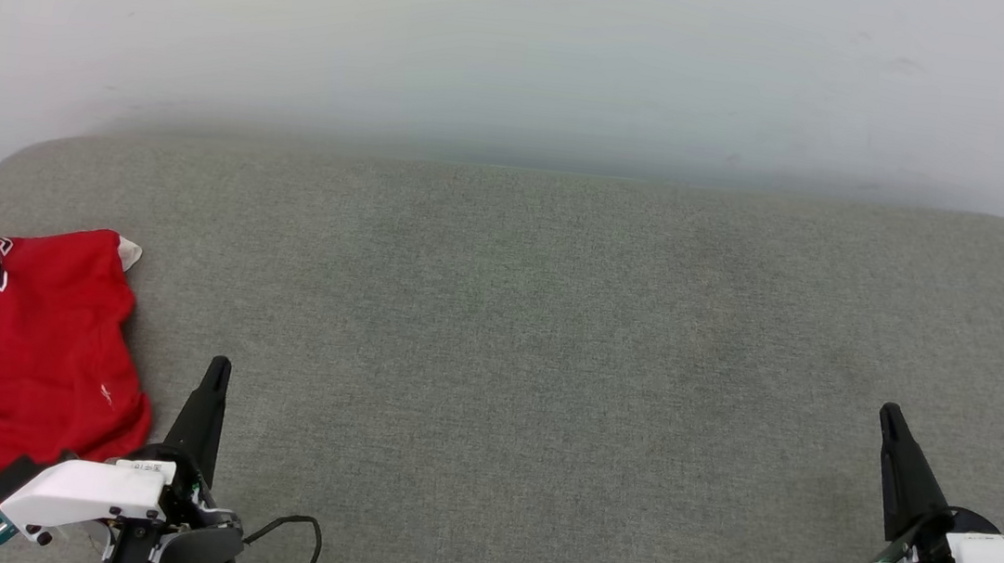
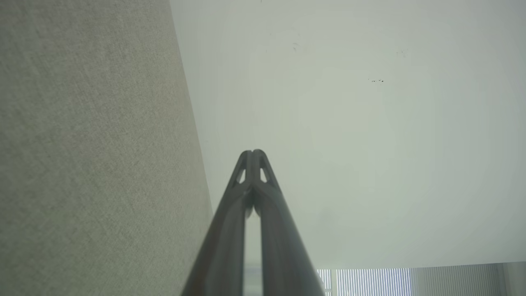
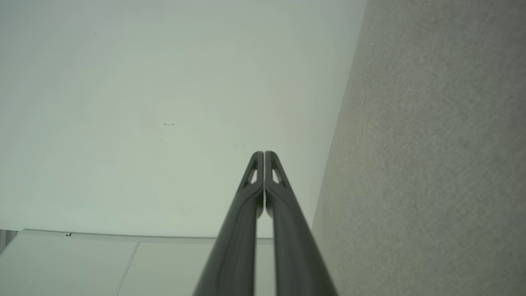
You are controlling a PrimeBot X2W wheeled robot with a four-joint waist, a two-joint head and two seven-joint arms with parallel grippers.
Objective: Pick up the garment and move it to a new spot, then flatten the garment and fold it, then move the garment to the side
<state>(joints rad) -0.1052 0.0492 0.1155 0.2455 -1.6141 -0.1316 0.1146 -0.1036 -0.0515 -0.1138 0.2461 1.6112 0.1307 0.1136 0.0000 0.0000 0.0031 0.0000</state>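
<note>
Garment: red, bunched, lay at near-left edge of grey pad, just left of left gripper; this and right gripper were pinched shut, empty; pickup probably wanted left jaws opened over a raised fold.

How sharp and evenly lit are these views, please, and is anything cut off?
Head view: soft, even light, hazy wall, the garment cropped by the left edge. Left wrist view: the left fingers blur near the lens. Right wrist view: the right fingers likewise, grey fabric sharper.
</note>
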